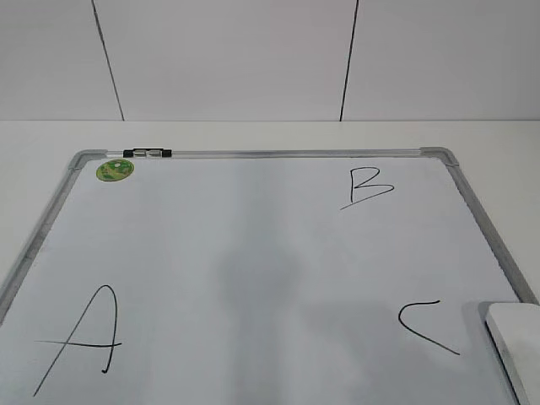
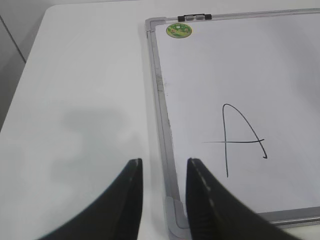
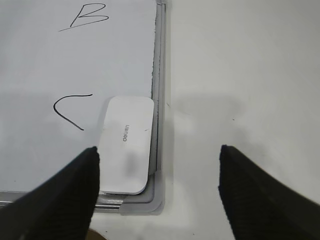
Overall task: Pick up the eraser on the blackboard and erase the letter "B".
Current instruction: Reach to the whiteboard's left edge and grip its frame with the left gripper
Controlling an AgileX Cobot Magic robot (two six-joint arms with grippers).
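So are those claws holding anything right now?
No, both are empty. The right gripper is open, the eraser lying untouched on the whiteboard. The left gripper holds nothing.

Both pincers (image 2: 162,200) (image 3: 157,190) have matte black, seemingly tapered fingers.

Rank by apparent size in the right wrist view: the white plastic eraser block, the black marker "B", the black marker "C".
1. White oblong plastic eraser, clearly largest, though also nearest the camera.
2. and 3. Black hand-drawn "B" and black hand-drawn "C" look about alike; the "B" lies farther away, so I won't rank them.
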